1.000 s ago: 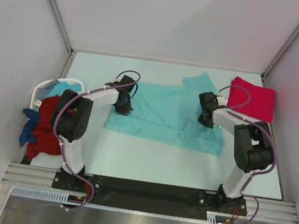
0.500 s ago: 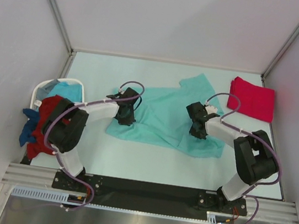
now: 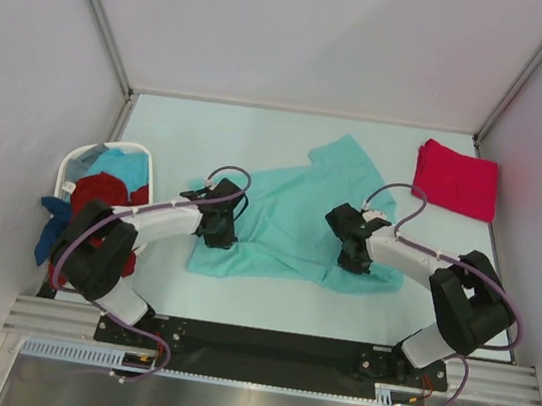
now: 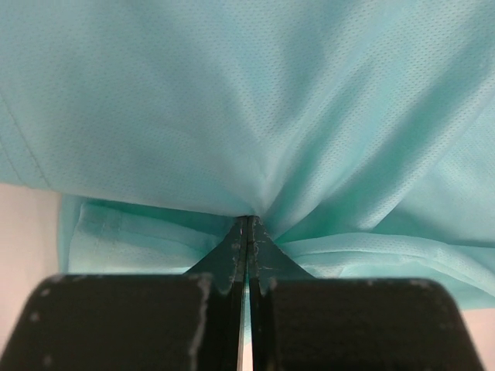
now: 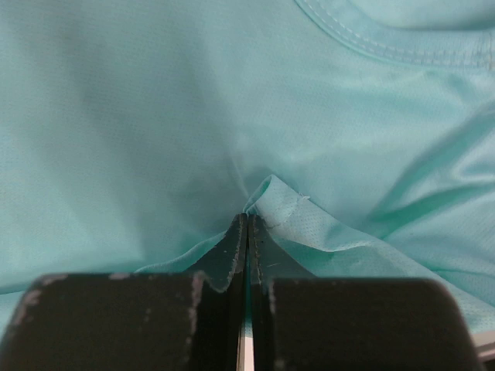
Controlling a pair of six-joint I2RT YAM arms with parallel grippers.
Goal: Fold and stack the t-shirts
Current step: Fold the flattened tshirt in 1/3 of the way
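Left end effector point(image 4: 247, 230) and right end effector point(image 5: 247, 226) pinch teal t-shirt point(image 3: 294, 216) between them.

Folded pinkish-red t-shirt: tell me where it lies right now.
In the top external view the pinkish-red t-shirt lies at the far right of the table, apart from the teal t-shirt.

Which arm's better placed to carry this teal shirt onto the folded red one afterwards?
Right, probably. The red t-shirt lies far right, on that arm's side, and the right fingers pinch the teal t-shirt. The left fingers would reach across.
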